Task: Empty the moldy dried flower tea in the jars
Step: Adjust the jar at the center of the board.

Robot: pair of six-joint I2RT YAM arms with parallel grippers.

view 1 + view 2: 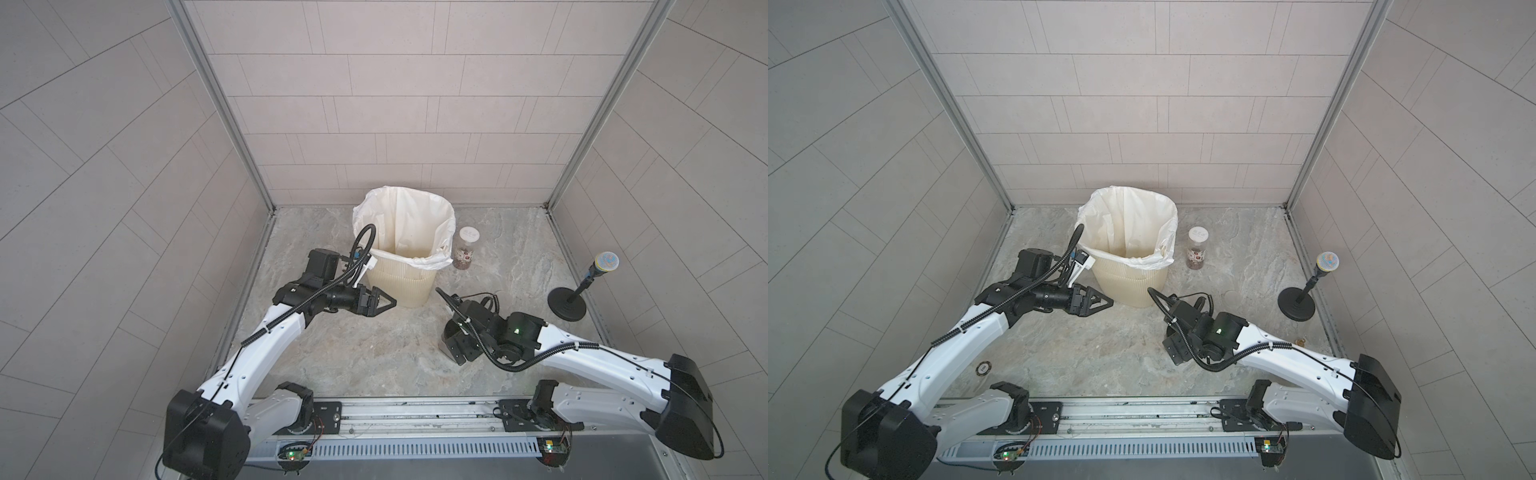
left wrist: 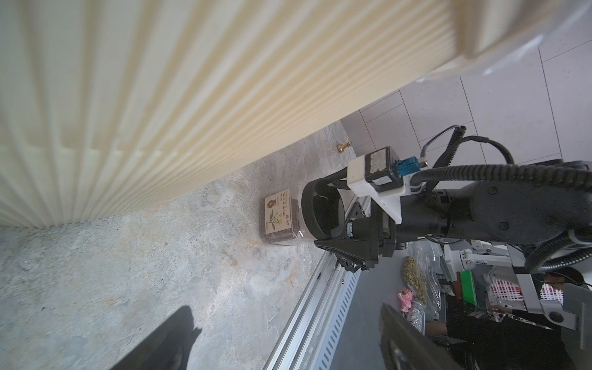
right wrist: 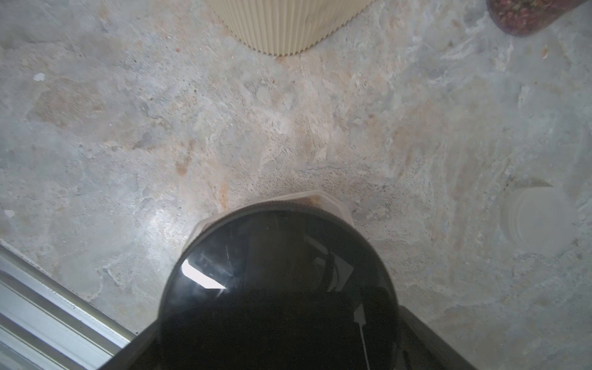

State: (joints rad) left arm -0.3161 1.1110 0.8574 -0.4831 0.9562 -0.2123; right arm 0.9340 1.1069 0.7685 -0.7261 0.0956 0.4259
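1. The left gripper (image 1: 384, 302) is hovering just beside the near left wall of the cream bin (image 1: 409, 291), with its jaws standing apart and empty.
2. The right gripper (image 1: 455, 345) is straddling the black-lidded jar (image 3: 278, 272) at the near right. I cannot tell whether its jaws are pressing the lid.
3. Dried flower tea (image 2: 280, 237) is sitting inside that jar. More is filling the white-lidded jar (image 1: 467, 248), which is standing just right of the bin.

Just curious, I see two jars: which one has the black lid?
The squat labelled jar under the right tool; the other, white-lidded jar stands apart beside the bin.
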